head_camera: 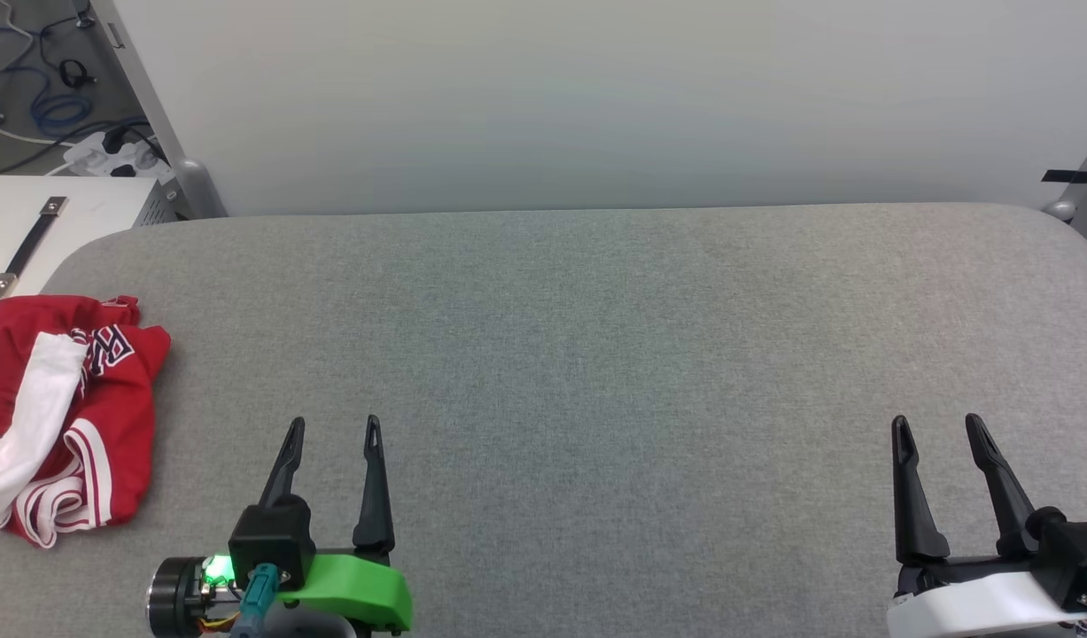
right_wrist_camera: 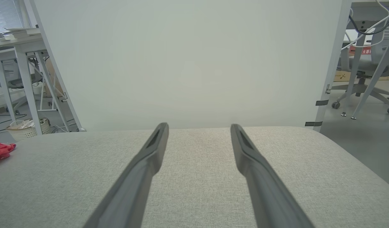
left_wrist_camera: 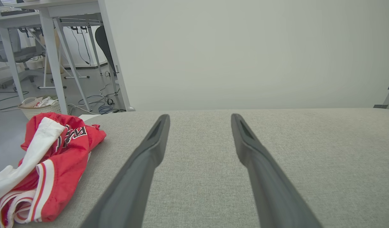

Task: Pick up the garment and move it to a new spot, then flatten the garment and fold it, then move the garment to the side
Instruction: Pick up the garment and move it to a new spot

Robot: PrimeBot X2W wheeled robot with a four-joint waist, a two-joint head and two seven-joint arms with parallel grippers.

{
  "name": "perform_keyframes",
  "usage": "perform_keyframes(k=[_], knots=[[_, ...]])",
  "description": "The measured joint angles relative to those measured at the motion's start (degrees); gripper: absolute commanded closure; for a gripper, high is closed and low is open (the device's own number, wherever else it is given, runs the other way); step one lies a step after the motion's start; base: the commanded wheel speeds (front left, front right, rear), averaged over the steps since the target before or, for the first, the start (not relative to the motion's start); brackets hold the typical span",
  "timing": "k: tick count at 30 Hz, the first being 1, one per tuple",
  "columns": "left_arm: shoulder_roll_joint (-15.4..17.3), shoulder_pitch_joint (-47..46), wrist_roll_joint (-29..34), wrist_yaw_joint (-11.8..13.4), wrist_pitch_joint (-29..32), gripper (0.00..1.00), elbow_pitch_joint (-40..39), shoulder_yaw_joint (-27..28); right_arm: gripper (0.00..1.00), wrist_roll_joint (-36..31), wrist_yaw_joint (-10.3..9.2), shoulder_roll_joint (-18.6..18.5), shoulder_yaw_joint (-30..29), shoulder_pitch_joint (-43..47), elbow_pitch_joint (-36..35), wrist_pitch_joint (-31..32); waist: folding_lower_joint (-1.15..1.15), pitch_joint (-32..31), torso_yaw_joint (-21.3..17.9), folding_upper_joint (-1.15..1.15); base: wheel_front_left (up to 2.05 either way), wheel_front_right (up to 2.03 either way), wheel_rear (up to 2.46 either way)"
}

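Head cam: the garment [head_camera: 69, 416] sits bunched at the left edge of the grey padded table [head_camera: 596, 354], so I'd guess step one hasn't started. The left gripper [head_camera: 334, 424] and right gripper [head_camera: 936, 421] hover with fingers spread, holding nothing. Left wrist cam: the shirt heap is off to the left, with desk legs [left_wrist_camera: 51, 63] and floor cables [left_wrist_camera: 102, 107] behind it. Right wrist cam: the table top runs up to a white panel [right_wrist_camera: 188, 63], with an office chair [right_wrist_camera: 365, 69] beyond.

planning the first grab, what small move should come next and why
Probably swing the open, empty left gripper leftward toward the crumpled red jersey shirt with white sleeves; it lies at the grey fabric table's left edge, nearer that gripper than the open right gripper.
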Motion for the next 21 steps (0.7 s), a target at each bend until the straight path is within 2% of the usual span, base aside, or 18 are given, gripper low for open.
perform_keyframes(k=[21], knots=[[0.0,0.3,-0.6,0.8,-1.8,0.00,1.1,-0.4,0.00,1.0,0.00,0.0,-0.1,1.2,-0.4,-1.6,0.00,-0.2,1.1,0.00,0.00,0.00,0.00]])
